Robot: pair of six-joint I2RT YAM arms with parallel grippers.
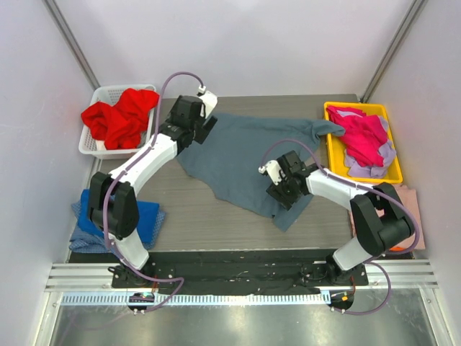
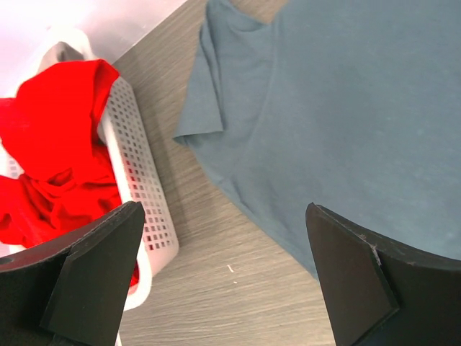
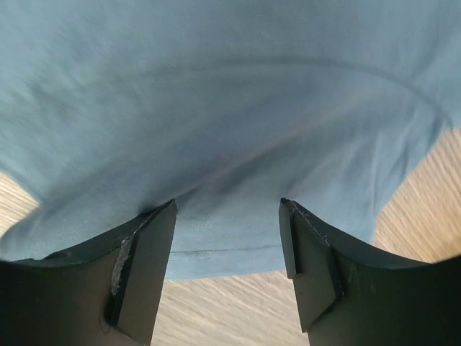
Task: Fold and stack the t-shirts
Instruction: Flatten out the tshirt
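So the big slate blue-grey t-shirt (image 1: pixel 241 155) is spread mostly flat across the middle of the bench (image 1: pixel 216 216), running from near the far edge down toward the near edge. One end reaches the far right corner and drapes over the rim of the yellow tray (image 1: pixel 397 176). Its lower corner points at the near edge.

The left gripper (image 1: pixel 204 130) hangs over the shirt's far-left part. In the left wrist view its fingers (image 2: pixel 94 274) are spread wide with nothing between them, just bare bench and the shirt's edge and sleeve below. The right gripper (image 1: pixel 282 193) is down on the near-right part of the same shirt. From the right wrist view its fingers (image 3: pixel 144 267) stand moderately apart with the cloth and its hem lying across the gap. They aren't pinching it as far as that blurry shot shows.

The other shirts:
- The red t-shirt (image 1: pixel 119 115) is bunched up in the white basket (image 1: pixel 96 94) at the far left corner, spilling over the rim.
- The magenta t-shirt (image 1: pixel 364 135) is heaped in the yellow tray on top of a pale shirt (image 1: pixel 384 157).
- The royal blue t-shirt (image 1: pixel 148 216) lies folded by the left edge near the left arm's base.
- Some pale pink cloth (image 1: pixel 412 196) peeks out at the right edge behind the right arm.
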